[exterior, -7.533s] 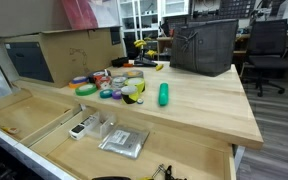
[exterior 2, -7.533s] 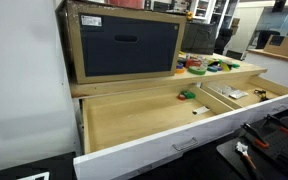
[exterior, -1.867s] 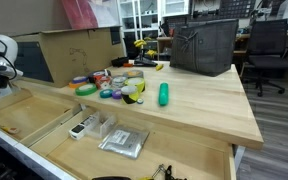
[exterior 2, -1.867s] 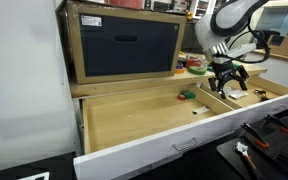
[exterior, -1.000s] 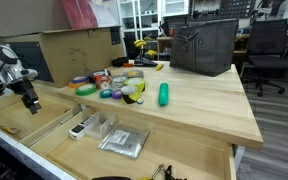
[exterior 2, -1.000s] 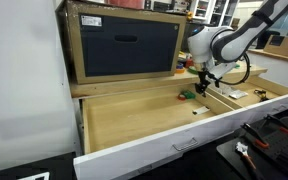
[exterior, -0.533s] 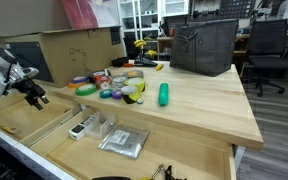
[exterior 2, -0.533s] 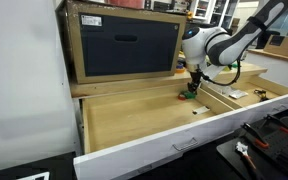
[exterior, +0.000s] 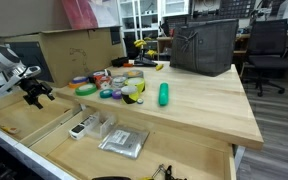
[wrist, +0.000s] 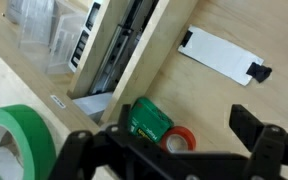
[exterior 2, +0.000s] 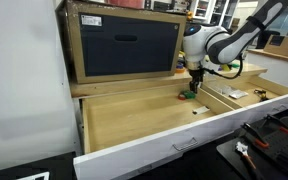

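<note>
Green tape roll sits at the left edge of the wrist view, apart from the fingers. Just to its right, a small green block lies on the drawer floor against the foot of the wooden divider, with a red piece touching it.

The gripper now hangs right over this pair. Two seconds ago it stood above the compartment on the far side of the divider. Since then it has swung across to the back of the large compartment, and in the last half second it has barely shifted. Its jaws stand wide apart and hold nothing, and the block shows between them.

Yet the approach looks unfinished and the block is still untouched. Farther right lies a white tag, well clear.
</note>
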`<state>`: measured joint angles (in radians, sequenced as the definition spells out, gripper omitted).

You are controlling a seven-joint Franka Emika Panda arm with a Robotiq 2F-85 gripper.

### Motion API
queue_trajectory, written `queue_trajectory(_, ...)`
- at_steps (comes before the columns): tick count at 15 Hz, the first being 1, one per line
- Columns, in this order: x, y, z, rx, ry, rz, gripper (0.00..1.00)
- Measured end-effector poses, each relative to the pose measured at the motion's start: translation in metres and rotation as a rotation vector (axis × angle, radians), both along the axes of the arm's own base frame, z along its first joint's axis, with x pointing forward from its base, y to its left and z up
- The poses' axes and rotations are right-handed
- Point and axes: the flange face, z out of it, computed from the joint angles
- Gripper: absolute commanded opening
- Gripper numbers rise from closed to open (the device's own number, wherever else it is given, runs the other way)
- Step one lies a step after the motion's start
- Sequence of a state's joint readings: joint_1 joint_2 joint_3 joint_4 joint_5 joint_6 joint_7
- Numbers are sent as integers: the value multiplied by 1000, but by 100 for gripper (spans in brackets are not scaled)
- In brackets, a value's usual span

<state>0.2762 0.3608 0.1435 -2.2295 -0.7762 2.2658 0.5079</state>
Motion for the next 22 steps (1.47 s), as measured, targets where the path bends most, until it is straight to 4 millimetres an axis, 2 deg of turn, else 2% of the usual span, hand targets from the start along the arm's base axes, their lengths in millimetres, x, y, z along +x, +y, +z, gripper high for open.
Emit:
queue_trajectory(5, 9, -14, 3, -15, 114, 184, 100)
queue_trajectory(9, 8, -10, 1, -131, 45, 273, 100)
queue_trajectory(11, 7, -7, -3, -188, -33, 272, 100)
queue_trajectory(17, 5, -5, -12, -204, -212, 171, 100)
queue_trajectory(22, -2, 3, -22, -216, -214, 172, 100)
